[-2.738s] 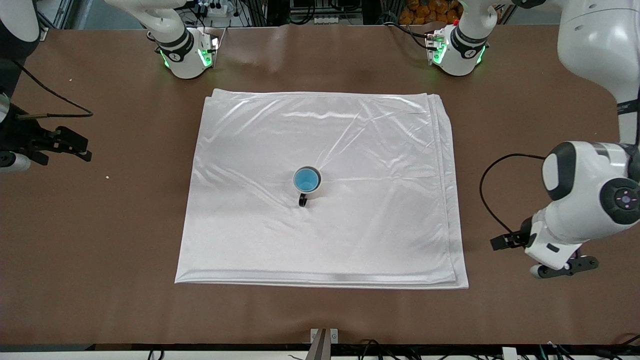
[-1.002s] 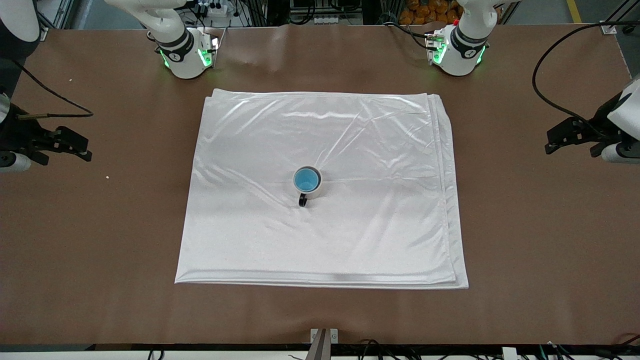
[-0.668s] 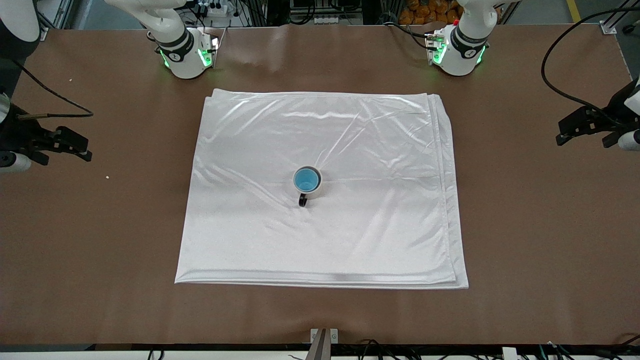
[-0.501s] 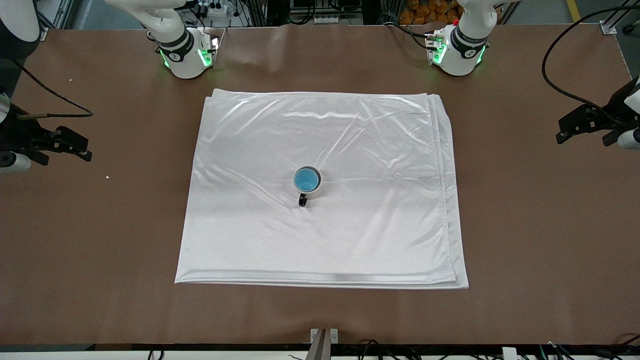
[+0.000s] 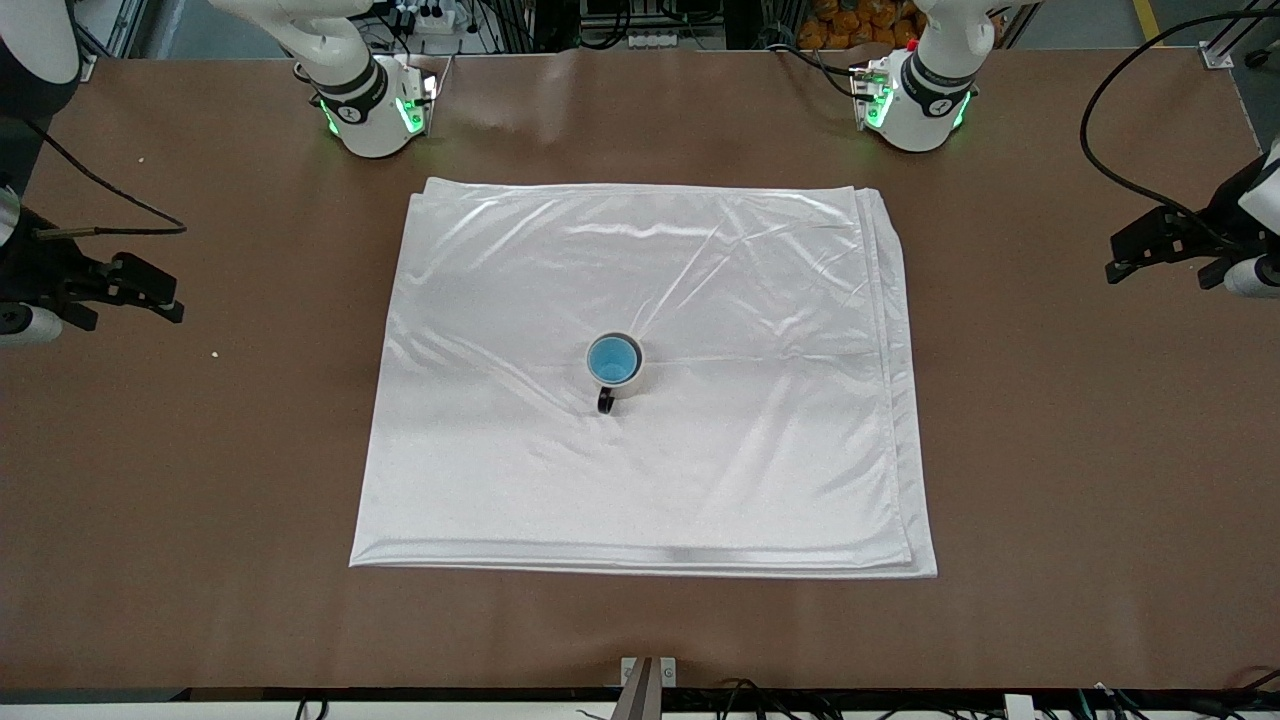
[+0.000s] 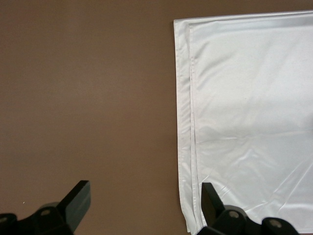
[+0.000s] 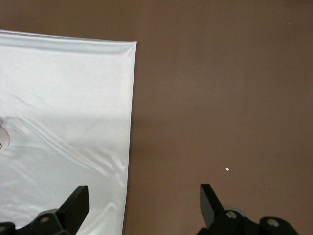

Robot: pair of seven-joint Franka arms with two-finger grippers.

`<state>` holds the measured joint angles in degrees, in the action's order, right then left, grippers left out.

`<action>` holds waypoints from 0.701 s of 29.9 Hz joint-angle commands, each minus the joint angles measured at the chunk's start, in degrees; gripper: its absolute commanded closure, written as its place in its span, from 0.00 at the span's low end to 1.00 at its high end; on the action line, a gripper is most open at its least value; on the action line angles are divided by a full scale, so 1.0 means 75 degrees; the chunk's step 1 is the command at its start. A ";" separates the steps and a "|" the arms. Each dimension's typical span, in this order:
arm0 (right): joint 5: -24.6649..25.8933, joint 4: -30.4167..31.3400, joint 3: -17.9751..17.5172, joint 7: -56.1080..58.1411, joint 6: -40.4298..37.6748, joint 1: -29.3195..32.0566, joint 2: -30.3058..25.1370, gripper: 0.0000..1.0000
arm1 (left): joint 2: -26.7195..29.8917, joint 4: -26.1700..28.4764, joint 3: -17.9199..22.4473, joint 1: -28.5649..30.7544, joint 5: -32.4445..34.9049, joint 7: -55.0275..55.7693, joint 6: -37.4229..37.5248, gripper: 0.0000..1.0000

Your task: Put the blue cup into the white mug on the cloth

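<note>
Right gripper (image 5: 150, 295) hangs over bare table (image 5: 200, 450) off the cloth's (image 5: 640, 470) edge at the right arm's end, fingers (image 7: 76, 205) spread wide, nothing between them. Arm waits.

Left gripper (image 5: 1150, 245) hangs over bare table at the left arm's end, just off the cloth's edge (image 6: 183, 122); fingers (image 6: 78, 196) apart, empty.

Mug (image 5: 628, 385) stands upright near the cloth's middle, mouth up, axis vertical. Black handle (image 5: 605, 401) points toward the front camera. Cup (image 5: 613, 359) sits nested inside the mug, upright, blue inside showing. Small pale crumb (image 7: 227, 170) lies on the table near the right gripper.
</note>
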<state>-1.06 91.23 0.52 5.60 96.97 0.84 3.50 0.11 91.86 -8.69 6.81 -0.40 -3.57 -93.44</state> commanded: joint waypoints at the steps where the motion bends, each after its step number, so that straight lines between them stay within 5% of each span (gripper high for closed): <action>1: -0.0081 0.0200 -0.0046 0.0061 0.0055 0.0064 -0.0197 0.00 | 0.0079 0.0010 0.0139 -0.0111 -0.0016 -0.0121 0.0107 0.00; 4: -0.0081 0.0200 -0.0046 0.0061 0.0055 0.0076 -0.0197 0.00 | 0.0091 0.0010 0.0302 -0.0274 -0.0016 -0.0110 0.0107 0.00; 9: -0.0081 0.0200 -0.0046 0.0061 0.0055 0.0076 -0.0197 0.00 | 0.0091 -0.0025 0.1414 -0.1328 -0.0016 -0.0110 0.0224 0.00; 21: -0.0081 0.0200 -0.0046 0.0073 0.0055 0.0076 -0.0197 0.00 | 0.0102 -0.0060 0.1521 -0.1330 -0.0005 -0.0098 0.0435 0.00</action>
<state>-1.06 91.23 0.52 5.60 96.97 0.84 3.50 0.14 91.59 1.97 -2.56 -0.40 -3.57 -91.66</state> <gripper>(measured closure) 0.000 0.000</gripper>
